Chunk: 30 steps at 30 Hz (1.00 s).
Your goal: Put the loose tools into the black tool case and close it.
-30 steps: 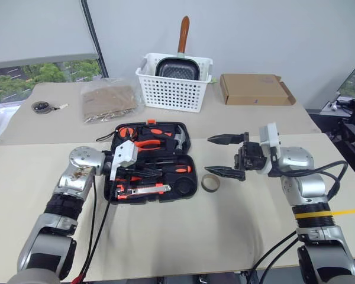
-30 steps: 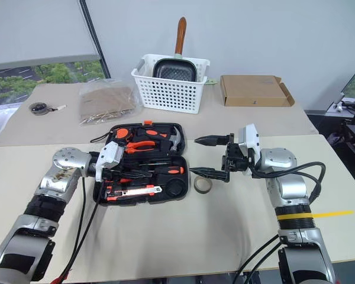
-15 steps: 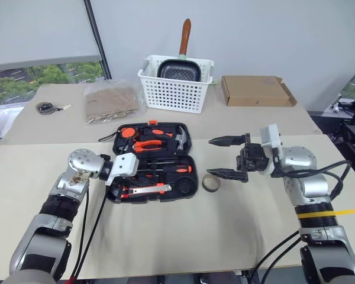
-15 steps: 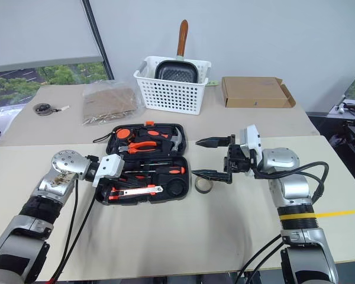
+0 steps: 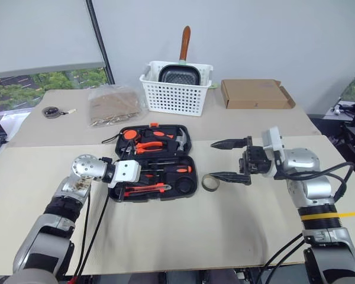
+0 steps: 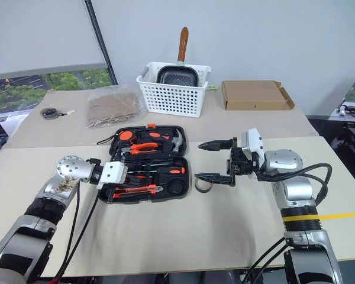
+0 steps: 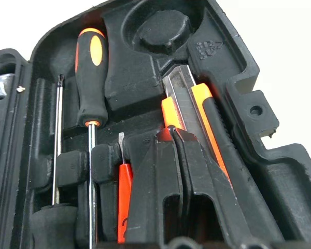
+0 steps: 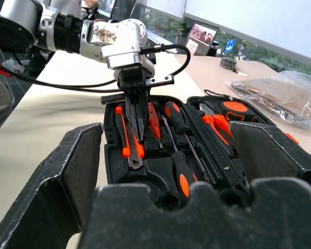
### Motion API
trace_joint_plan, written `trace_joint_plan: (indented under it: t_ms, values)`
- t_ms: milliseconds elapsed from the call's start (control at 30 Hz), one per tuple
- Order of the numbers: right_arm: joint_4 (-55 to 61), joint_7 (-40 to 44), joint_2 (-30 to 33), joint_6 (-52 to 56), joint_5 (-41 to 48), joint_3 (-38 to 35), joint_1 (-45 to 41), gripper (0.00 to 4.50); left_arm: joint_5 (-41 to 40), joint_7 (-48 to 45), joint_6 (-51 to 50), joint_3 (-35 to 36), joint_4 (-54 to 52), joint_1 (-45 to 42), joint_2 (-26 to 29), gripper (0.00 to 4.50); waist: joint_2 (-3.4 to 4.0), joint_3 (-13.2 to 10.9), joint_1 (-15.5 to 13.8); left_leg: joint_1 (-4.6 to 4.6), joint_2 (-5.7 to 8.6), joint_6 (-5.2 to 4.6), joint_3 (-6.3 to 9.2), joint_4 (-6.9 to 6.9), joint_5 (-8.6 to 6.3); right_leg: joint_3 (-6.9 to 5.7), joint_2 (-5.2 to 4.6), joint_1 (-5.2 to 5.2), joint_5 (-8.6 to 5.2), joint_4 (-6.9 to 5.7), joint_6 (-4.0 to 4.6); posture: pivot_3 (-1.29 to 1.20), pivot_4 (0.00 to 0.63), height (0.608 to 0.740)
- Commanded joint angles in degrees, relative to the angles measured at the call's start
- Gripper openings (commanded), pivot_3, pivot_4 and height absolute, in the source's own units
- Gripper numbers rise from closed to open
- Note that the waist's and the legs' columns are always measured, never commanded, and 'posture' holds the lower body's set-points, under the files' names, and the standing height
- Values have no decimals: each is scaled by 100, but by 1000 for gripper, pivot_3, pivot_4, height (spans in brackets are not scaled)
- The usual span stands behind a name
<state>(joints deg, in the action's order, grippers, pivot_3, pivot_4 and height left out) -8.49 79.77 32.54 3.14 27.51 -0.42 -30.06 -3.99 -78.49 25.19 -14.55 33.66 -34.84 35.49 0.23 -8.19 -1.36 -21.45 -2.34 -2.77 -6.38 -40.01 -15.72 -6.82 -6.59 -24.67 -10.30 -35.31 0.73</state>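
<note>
Quick count: one black tool case (image 5: 186, 142) lying open, with two orange-and-black screwdrivers (image 7: 88, 78) in it, one slim red tester screwdriver (image 7: 124, 192) and one orange utility knife (image 5: 147, 189). One tape roll (image 5: 210, 183) loose on the table (image 5: 195, 236). Toward the far edge: one white basket (image 5: 177, 94), one cardboard box (image 5: 256, 94), one plastic bag (image 5: 111, 105).

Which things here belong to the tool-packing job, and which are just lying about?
Job: open black moulded-plastic tool case; orange-black utility knife; orange-and-black-handled screwdriver; slim red tester screwdriver; greyish tape roll, on the table.

Lying about: white perforated basket; brown cardboard box; plastic bag.
</note>
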Motion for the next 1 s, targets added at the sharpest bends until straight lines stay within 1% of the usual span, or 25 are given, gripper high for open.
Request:
trace_joint_plan:
  t_ms: [33, 100, 167, 300, 400, 433, 500, 600, 633, 667, 733, 767, 800, 833, 867, 900, 933, 1000]
  values:
    - [144, -86, 97, -58, -70, -64, 44, 4500, -79, -24, -448, 18, 88, 173, -108, 114, 0, 0, -17, -4, 0, 0, 0, -1, 0, 0, 0, -1, 0, 2, -1, 0, 150, 700]
    - [213, -112, 201, -39, -178, -44, 151, 4500, -374, -87, -737, 217, -230, 177, -66, 114, -2, 0, -22, -28, 0, -5, -1, -7, 3, -1, 0, -16, 2, 5, -4, 0, 150, 700]
    - [320, -176, 383, -10, -442, 68, 280, 4500, -616, 2, -1088, 429, -632, 207, -12, 114, -6, -1, -13, -72, 0, -40, 0, -18, 23, -2, 3, -46, 6, 4, -9, 0, 150, 700]
    - [776, -374, 655, 66, -867, 331, 583, 4500, -1363, 77, -2375, 867, -1845, 391, 183, 114, -25, -13, 51, -113, 4, -45, -3, -13, 20, -2, 8, -79, 7, 14, -9, 0, 150, 700]
    - [1084, -879, 851, 584, -1498, 681, 643, 4500, -1943, -54, -3450, 1086, -2954, 731, 600, 114, -31, -17, 110, -141, 4, -33, -7, -10, 27, 0, 11, -111, 12, 13, -3, 0, 150, 700]
    - [1171, -955, 892, 695, -1622, 775, 653, 4500, -2104, -89, -3749, 1137, -3251, 840, 745, 114, -32, -17, 132, -141, 4, -6, -11, -9, 42, 1, 11, -112, 12, 15, -2, 0, 150, 700]
    - [1321, -963, 889, 731, -1653, 899, 680, 4500, -2347, -4, -4198, 1265, -3701, 1000, 935, 114, -34, -19, 137, -139, 6, -2, -13, 1, 43, 3, 9, -113, 6, 25, -12, 0, 150, 700]
    - [1419, -1156, 866, 955, -1924, 1175, 671, 4500, -2704, 134, -4736, 1492, -4274, 1268, 1138, 839, -43, -24, 123, -138, 8, -40, -9, 11, 19, 4, 9, -114, -2, 31, -20, 0, 150, 700]
    - [1428, -1199, 860, 1017, -1981, 1241, 661, 4500, -2800, 168, -4869, 1559, -4420, 1341, 1182, 1146, -48, -27, 107, -138, 8, -40, -7, 10, 19, 3, 10, -114, -2, 31, -20, 0, 150, 700]
    - [1438, -1234, 854, 1064, -2031, 1302, 645, 4500, -2892, 190, -4999, 1633, -4593, 1433, 1255, 1625, -50, -28, 85, -138, 8, -38, -6, 9, 21, 3, 9, -114, -2, 29, -20, 0, 150, 700]
    - [1504, -1230, 840, 1122, -2021, 1379, 625, 4500, -3011, 221, -5216, 1778, -4910, 1624, 1455, 2334, -54, -31, 71, -137, 8, -34, -2, 6, 23, 2, 10, -113, -1, 28, -20, 0, 150, 700]
    - [1567, -1233, 832, 1163, -1999, 1399, 623, 4500, -3068, 225, -5330, 1878, -5070, 1738, 1590, 2762, -55, -31, 70, -137, 7, -33, -1, 6, 24, 2, 10, -113, -1, 27, -20, 0, 150, 700]
    - [1623, -1238, 828, 1202, -1982, 1414, 622, 4500, -3116, 225, -5424, 1975, -5202, 1842, 1710, 3014, -55, -31, 71, -136, 7, -32, -1, 6, 25, 2, 10, -113, -1, 26, -20, 0, 150, 700]
    - [1688, -1259, 835, 1273, -1984, 1435, 630, 4500, -3152, 215, -5501, 2095, -5349, 1992, 1867, 3473, -56, -32, 72, -136, 7, -30, 1, 6, 26, 2, 11, -114, -1, 25, -20, 0, 150, 700]
    - [1729, -1284, 844, 1323, -1995, 1454, 636, 4500, -3174, 223, -5549, 2200, -5469, 2119, 1994, 3759, -56, -32, 73, -136, 6, -28, 1, 8, 27, 2, 12, -116, -1, 25, -20, 0, 150, 700]
    - [1750, -1307, 858, 1353, -2018, 1472, 647, 4243, -3184, 301, -5585, 2320, -5569, 2226, 2065, 4199, -56, -32, 72, -135, 5, -27, 1, 11, 28, 2, 13, -116, -2, 26, -19, 0, 150, 700]
    - [1754, -1343, 873, 1390, -2053, 1488, 654, 3972, -3196, 402, -5612, 2417, -5640, 2294, 2087, 4481, -56, -32, 72, -135, 5, -25, 1, 15, 29, 2, 13, -117, -2, 27, -19, 0, 150, 700]
    - [1628, -1469, 886, 1384, -2242, 1551, 616, 3426, -3272, 560, -5716, 2599, -5819, 2443, 2103, 4500, -56, -32, 66, -135, 5, -24, 1, 15, 29, 2, 14, -117, -2, 27, -18, 0, 150, 700]
